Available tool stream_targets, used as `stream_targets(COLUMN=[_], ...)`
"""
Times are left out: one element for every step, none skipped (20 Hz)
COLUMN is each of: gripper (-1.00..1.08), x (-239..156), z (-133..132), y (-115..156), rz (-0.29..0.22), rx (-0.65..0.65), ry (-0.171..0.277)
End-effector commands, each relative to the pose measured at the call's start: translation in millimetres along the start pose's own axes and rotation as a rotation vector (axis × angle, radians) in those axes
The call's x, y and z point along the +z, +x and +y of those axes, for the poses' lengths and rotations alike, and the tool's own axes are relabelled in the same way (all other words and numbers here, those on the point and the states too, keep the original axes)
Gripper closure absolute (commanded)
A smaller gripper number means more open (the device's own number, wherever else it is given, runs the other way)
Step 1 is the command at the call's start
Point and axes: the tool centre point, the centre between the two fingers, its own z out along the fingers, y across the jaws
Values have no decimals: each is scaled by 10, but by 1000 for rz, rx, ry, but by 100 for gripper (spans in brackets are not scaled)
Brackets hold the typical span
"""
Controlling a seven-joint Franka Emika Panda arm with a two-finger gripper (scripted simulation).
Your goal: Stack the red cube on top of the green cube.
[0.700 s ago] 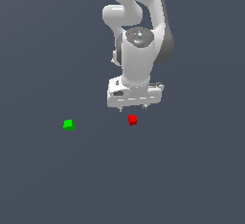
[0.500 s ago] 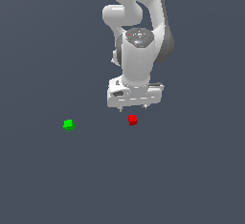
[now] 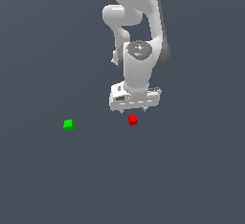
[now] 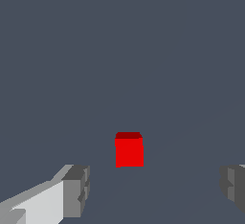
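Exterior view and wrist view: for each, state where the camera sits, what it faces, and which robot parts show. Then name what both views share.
Exterior view: off the arm, raised, facing the white arm and gripper, the small bright red cube and the small bright green cube on the grey floor.
Wrist view: on the wrist, facing the red cube beyond two spread grey fingertips.
Shared: the red cube, the fingers, the floor.

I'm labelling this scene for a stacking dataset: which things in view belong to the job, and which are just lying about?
Part of the job:
- red cube, on the floor just below the gripper, not held
- green cube, off toward the exterior view's left, apart from the red one
- the gripper, jaws open

Just lying about:
- nothing else shows; only the plain grey floor
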Motion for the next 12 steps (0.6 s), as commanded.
stream_targets(gripper=[-92,-92,-92,-92,-92,-92,-92,-92,-92,-92,-92,-92], x=[187,267,343,412,475,533,585,631,671,705,734,756], z=[-29,-40,-51,-60,-68,-76,-83,-88,-94,-97,-100,-101], y=[-72,-102,-128,-153,-175,-196,-214,-230,-244,-255,-263,-269], rz=[-4,-5,-7,-8,-9,-10,-11,-12,-12,-13,-13,-14], rx=[-10,-15,-19,-23,-26,-29,-32,-34,-36,-38,-40,-41], ry=[-1,-1,-2,-2,-2,-3,-3,-3,-3,-4,-4,-4])
